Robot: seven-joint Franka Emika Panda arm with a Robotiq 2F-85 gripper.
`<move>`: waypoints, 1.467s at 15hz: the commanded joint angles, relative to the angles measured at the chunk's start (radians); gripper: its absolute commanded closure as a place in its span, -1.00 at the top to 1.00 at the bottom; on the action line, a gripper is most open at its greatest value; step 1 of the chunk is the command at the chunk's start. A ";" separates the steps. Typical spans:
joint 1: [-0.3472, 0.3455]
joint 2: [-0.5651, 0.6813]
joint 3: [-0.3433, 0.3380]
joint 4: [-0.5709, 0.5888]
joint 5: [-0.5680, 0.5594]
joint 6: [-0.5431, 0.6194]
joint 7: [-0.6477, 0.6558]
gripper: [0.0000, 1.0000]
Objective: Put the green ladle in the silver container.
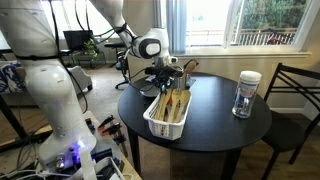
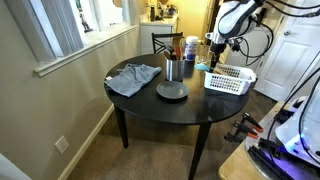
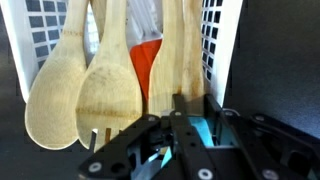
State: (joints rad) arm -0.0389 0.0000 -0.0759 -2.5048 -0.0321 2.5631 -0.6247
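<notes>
My gripper (image 3: 192, 108) is shut on the pale green ladle (image 3: 201, 136), whose handle shows between the fingers in the wrist view. It hangs over the far end of the white slotted basket (image 3: 218, 40), above the tan wooden spoons (image 3: 108, 90). In both exterior views the gripper (image 1: 163, 78) (image 2: 214, 62) is just above the basket's end, and a bit of the green ladle (image 2: 203, 68) sticks out below it. The silver container (image 2: 172, 68) stands upright near the table's middle, a short way from the gripper. It is partly hidden behind the gripper in the exterior view (image 1: 185, 73).
The white basket (image 1: 168, 112) holds several wooden utensils and an orange spatula (image 3: 146, 62). A glass jar with a white lid (image 1: 245, 93) stands apart. A dark round plate (image 2: 171, 92) and a grey cloth (image 2: 133, 77) lie on the round black table (image 1: 215, 125). Chairs stand around it.
</notes>
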 commanded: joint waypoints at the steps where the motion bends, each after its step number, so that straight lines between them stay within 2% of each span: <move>1: -0.004 -0.104 0.008 -0.076 0.018 0.024 -0.020 -0.78; 11: 0.019 -0.347 -0.004 -0.110 -0.031 -0.016 0.042 -0.77; 17: 0.030 -0.445 0.004 -0.094 -0.051 0.029 0.142 -0.77; 20: 0.035 -0.473 0.009 -0.096 -0.043 0.106 0.225 -0.77; 22: 0.029 -0.476 0.017 -0.101 -0.047 0.204 0.287 -0.77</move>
State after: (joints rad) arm -0.0067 -0.4506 -0.0687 -2.5826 -0.0580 2.6547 -0.4309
